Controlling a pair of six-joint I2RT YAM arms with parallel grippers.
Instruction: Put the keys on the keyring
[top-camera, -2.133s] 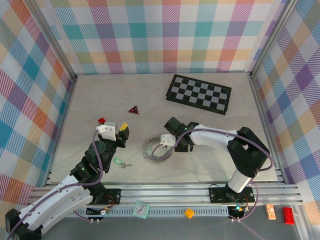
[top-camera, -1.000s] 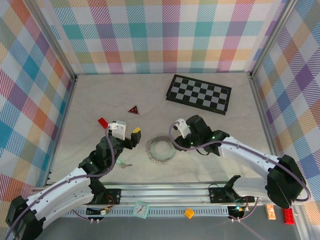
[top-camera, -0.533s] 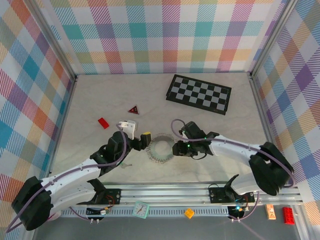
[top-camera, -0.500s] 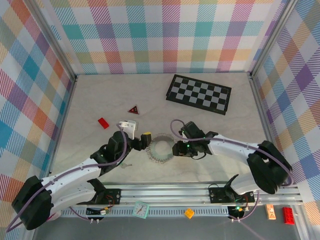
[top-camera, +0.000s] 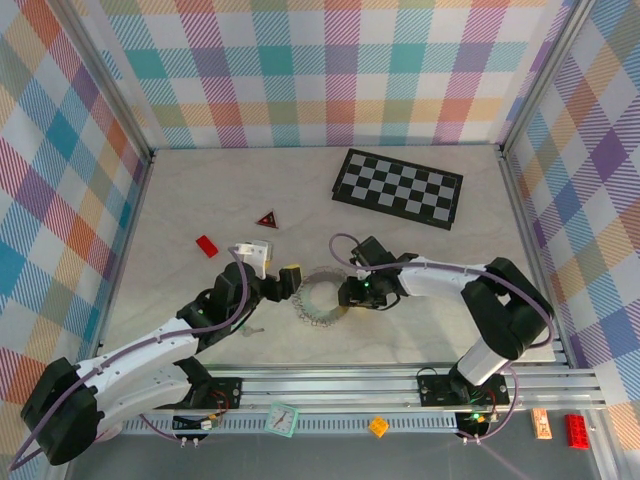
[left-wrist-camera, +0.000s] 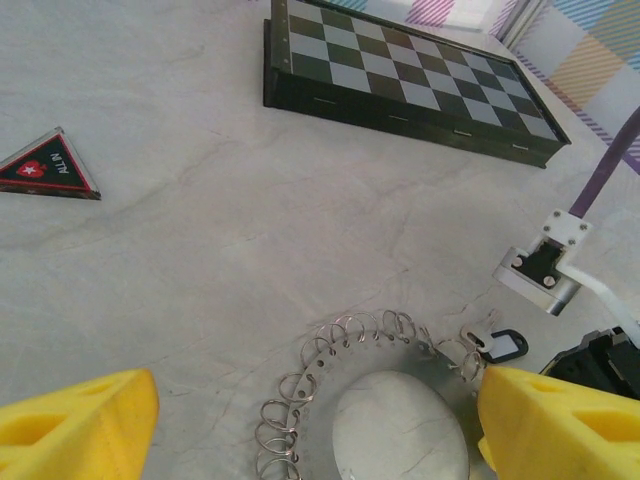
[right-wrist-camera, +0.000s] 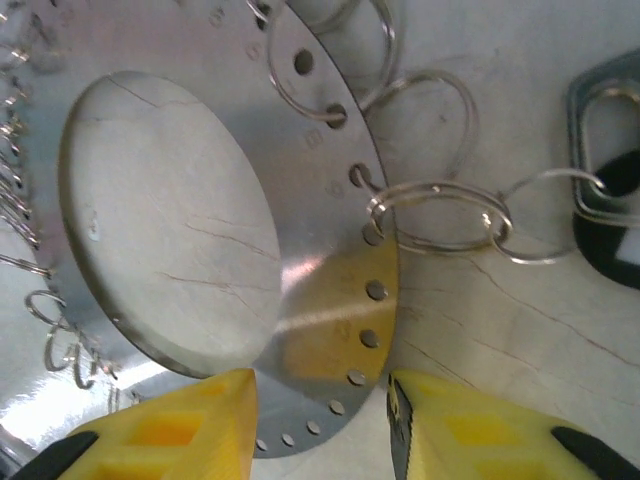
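Observation:
The grey keyring (top-camera: 322, 297) lies flat on the table, with several small wire loops along its rim (left-wrist-camera: 330, 385). My right gripper (top-camera: 350, 294) is at its right side. Its yellow fingers (right-wrist-camera: 165, 430) straddle the flat band's outer edge, one over the band and one just outside. A key with a black clip (left-wrist-camera: 497, 340) lies just past that rim, and a wire loop (right-wrist-camera: 440, 215) links it to a hole in the band. My left gripper (top-camera: 290, 277) hovers open and wide at the ring's left side. The green-tagged key is partly hidden under my left arm.
A chessboard (top-camera: 398, 188) lies at the back right. A red triangle (top-camera: 266, 219) and a small red brick (top-camera: 206, 245) sit left of centre, behind my left arm. The metal frame rail runs along the near edge.
My right gripper slid left onto the keyring's right rim and the arm folded in. Before that, my left gripper moved right to the ring's left side and has held there.

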